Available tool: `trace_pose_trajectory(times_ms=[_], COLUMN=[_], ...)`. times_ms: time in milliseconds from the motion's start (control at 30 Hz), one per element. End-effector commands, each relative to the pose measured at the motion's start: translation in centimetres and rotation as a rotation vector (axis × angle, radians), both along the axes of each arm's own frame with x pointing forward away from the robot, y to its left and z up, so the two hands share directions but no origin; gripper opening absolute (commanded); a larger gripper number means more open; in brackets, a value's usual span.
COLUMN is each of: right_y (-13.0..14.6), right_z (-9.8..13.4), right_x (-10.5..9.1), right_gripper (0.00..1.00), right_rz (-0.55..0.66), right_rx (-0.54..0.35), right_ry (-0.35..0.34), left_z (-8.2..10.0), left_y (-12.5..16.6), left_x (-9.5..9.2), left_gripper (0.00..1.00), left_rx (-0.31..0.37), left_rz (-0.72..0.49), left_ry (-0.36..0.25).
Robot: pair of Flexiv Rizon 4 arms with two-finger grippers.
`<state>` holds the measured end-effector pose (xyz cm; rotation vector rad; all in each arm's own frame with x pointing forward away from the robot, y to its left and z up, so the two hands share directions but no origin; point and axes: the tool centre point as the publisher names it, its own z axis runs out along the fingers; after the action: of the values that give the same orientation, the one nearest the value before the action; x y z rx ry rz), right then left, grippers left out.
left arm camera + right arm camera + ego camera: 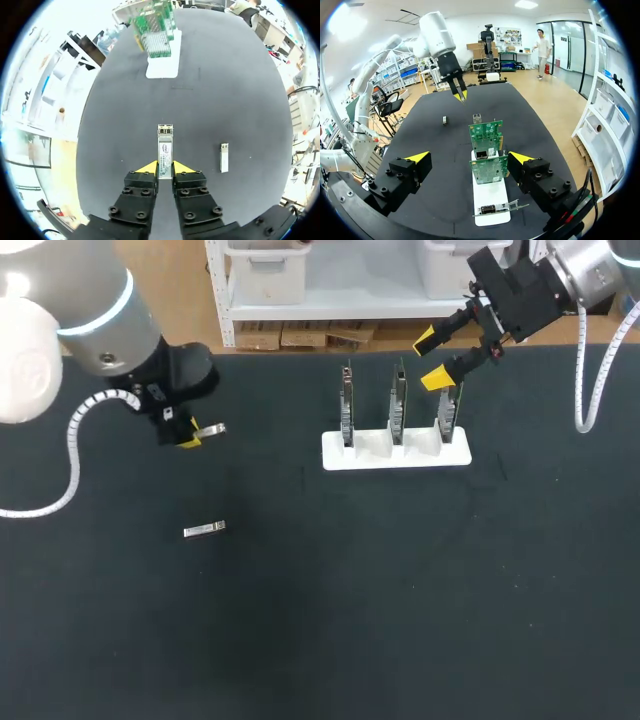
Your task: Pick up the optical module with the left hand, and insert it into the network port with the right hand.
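**Item 1. Silver, rectangular metal optical module** (211, 428) (165, 145). It sits at the far left of the black table (400, 590). Its rear end is pinched between the two yellow tips of the left gripper (192, 435) (165, 169). The fingers are closed against its two long sides. Most of its length juts out ahead of the fingertips, with the free end pointing right, toward the card stand.

**Item 2. Second silver module** (204, 530) (224, 157) (444, 120). It lies flat on the table, loose, nearer than the left gripper and apart from it, with nothing touching it.

**Item 3. White plastic stand** (370, 455) (162, 70) (490, 197). It sits on the far side of the table, right of centre. It holds three green network cards (398, 405) (156, 37) (486, 135) upright in a row.

**Item 4. Right gripper** (437, 358) (470, 159). It hangs over the stand's right-hand end. Its fingers are spread wide and hold nothing. In the right wrist view the card row stands between the two fingers, with a clear gap only on the left side.

**Item 5. Relation.** The held module is well apart from the cards, with open table between them.
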<state>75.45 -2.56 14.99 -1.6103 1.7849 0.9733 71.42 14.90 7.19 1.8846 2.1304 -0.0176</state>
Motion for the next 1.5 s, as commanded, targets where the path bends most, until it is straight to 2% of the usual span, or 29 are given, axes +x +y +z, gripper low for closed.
trace_pose_trajectory(times_ms=[33,400,467,633,833,1000,1200,1233,1300,1500], right_y=[0.0,0.0,0.0,0.0,0.0,0.0,0.0,0.0,0.0,0.0], right_z=[0.0,0.0,0.0,0.0,0.0,0.0,0.0,0.0,0.0,0.0], right_x=[-0.1,-0.1,-0.1,-0.1,-0.1,-0.1,-0.1,-0.1,-0.1,-0.1], right_gripper=[1.0,1.0,1.0,1.0,1.0,1.0,1.0,1.0,1.0,1.0], right_rz=[-0.003,-0.003,-0.003,-0.003,-0.003,-0.003,-0.003,-0.003,-0.003,-0.003], right_rx=[-0.001,-0.001,-0.001,-0.001,-0.001,-0.001,-0.001,-0.001,-0.001,-0.001], right_ry=[-0.001,-0.001,-0.001,-0.001,-0.001,-0.001,-0.001,-0.001,-0.001,-0.001], left_z=[0.6,0.6,0.8,2.3,4.0,5.7,7.3,7.5,7.6,7.6], left_y=[0.6,0.6,0.7,-1.1,-3.2,-4.6,-5.6,-5.7,-5.8,-5.8], left_x=[-1.5,-1.5,-1.7,-0.4,1.5,2.6,3.7,3.8,3.9,3.9], left_gripper=[0.0,0.0,0.0,0.0,0.0,0.0,0.0,0.0,0.0,0.0], left_rx=[-0.024,-0.024,-0.049,-0.078,-0.172,-0.172,-0.234,-0.235,-0.192,-0.192], left_rz=[-0.007,-0.007,-0.009,-0.057,-0.149,-0.21,-0.27,-0.274,-0.264,-0.264], left_ry=[-0.044,-0.044,-0.073,-0.129,-0.17,-0.19,-0.233,-0.238,-0.232,-0.232])
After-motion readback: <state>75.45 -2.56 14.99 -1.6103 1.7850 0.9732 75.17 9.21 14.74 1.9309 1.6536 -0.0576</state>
